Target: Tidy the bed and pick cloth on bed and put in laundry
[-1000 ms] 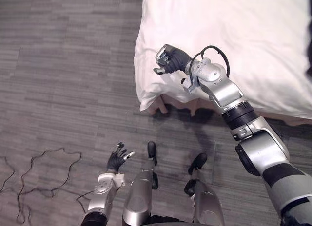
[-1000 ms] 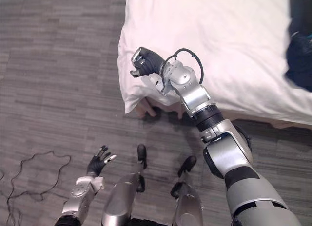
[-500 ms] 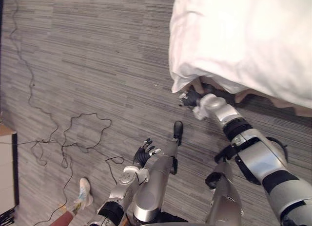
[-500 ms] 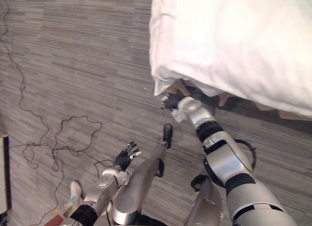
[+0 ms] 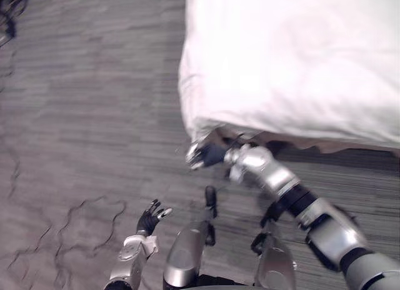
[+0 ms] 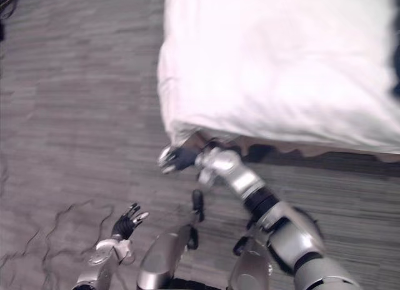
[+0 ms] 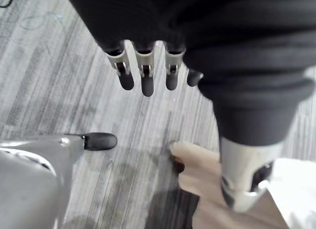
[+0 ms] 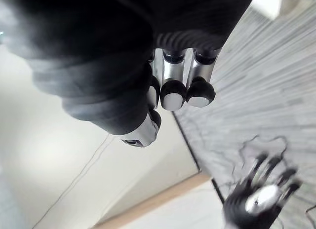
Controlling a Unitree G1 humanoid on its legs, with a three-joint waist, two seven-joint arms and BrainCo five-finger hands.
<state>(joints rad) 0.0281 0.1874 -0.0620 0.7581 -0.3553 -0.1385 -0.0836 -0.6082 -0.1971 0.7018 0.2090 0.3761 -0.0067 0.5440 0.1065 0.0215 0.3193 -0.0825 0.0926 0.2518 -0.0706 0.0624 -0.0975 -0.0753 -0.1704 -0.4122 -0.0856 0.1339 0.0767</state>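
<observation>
The bed's white duvet (image 5: pixel 294 59) fills the upper right, its near corner (image 5: pixel 194 124) hanging over the grey floor. A dark patch (image 6: pixel 396 84) shows at the bed's far right edge; I cannot tell what it is. My right hand (image 5: pixel 203 155) hovers just in front of that corner, over the floor, its fingers (image 8: pixel 170 93) curled with nothing in them. Low at the lower left, my left hand (image 5: pixel 150 218) is held over the floor, its fingers (image 7: pixel 143 73) straight and apart, holding nothing.
Grey striped carpet (image 5: pixel 81 102) spreads left of the bed. A pale tan bed skirt hangs under the duvet's corner. Thin cables (image 5: pixel 75 215) lie on the floor at the lower left.
The camera has swung about. My right hand has moved from above the duvet's corner to just in front of it, staying curled. The left hand stays low and open.
</observation>
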